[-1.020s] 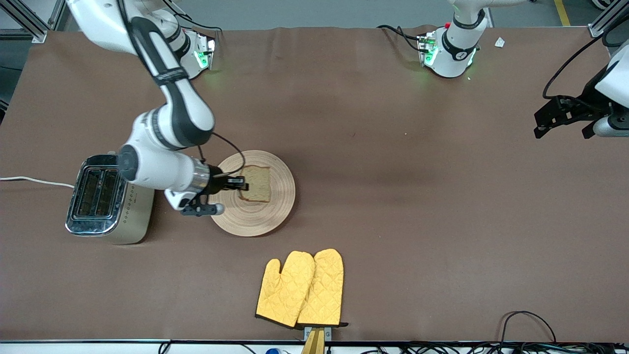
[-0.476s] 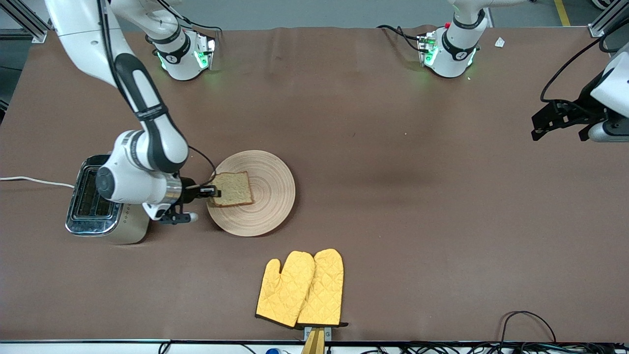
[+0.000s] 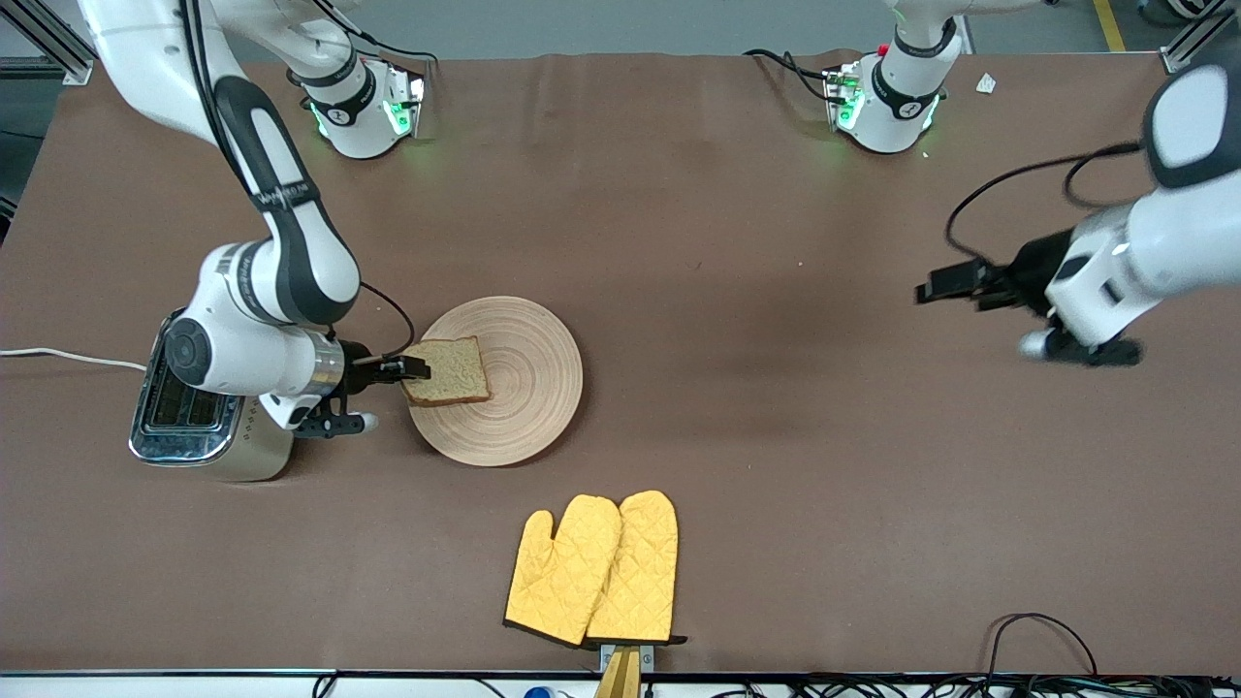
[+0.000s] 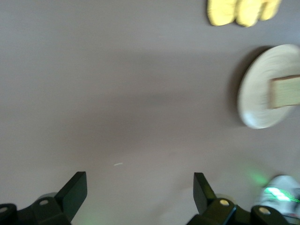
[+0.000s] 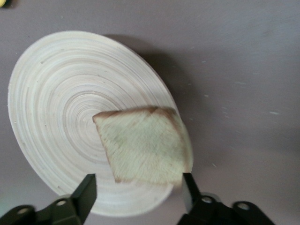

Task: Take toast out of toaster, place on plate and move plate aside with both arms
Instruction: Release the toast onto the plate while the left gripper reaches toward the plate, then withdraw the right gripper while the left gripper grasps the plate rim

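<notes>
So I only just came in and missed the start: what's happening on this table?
The right gripper is open at the edge of the plate, and the toast lies flat on the plate, overhanging its rim on the toaster's side. The toaster stands beside the plate, toward the right arm's end of the table. The left gripper is open, in the air over bare table toward the left arm's end. Yellow oven mitts lie nearer the front camera.

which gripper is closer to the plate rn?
Right. The right gripper is open at the plate's rim on the toaster side, its fingers flanking the toast lying there. The left gripper is open, over bare table toward the left arm's end.
</notes>
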`<state>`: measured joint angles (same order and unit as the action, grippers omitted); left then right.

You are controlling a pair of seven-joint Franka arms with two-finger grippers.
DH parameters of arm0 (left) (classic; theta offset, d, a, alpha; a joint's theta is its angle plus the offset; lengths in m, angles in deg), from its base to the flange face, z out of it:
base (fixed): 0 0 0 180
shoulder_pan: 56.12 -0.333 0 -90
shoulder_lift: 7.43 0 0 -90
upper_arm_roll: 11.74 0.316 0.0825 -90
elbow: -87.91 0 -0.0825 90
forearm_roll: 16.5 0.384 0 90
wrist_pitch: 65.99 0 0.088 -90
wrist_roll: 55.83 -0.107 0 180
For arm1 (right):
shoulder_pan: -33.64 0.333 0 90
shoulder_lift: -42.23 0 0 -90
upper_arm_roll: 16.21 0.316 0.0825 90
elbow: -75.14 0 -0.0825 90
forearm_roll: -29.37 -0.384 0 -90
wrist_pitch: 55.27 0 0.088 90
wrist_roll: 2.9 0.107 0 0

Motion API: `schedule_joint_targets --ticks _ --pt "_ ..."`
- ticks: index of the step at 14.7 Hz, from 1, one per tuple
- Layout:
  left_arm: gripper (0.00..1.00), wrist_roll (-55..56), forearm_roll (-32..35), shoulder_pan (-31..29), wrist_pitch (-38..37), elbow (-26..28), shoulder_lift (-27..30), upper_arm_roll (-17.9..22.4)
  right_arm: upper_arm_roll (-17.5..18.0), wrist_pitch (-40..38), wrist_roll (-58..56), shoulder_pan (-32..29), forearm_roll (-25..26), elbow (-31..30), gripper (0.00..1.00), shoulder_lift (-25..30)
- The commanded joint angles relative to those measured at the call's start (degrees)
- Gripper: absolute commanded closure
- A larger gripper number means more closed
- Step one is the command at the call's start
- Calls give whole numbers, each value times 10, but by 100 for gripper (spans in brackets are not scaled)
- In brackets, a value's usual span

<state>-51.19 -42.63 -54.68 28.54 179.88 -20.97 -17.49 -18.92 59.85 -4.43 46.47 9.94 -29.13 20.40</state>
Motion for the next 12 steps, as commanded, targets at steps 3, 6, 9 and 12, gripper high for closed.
schedule_joint_targets --ticks 3,6,9,12 --pt "0 44 -129 103 150 -17 -118 -4 -5 -154 85 -6 181 76 0 117" --pt "0 4 -245 160 267 -26 -218 -25 -26 -163 77 -13 257 95 0 166" --pt "0 -40 -338 236 381 -64 -298 -36 -56 -197 0 -34 258 154 0 167" --pt "0 -57 -410 305 458 -116 -358 -36 -56 -228 -41 -73 243 177 0 169"
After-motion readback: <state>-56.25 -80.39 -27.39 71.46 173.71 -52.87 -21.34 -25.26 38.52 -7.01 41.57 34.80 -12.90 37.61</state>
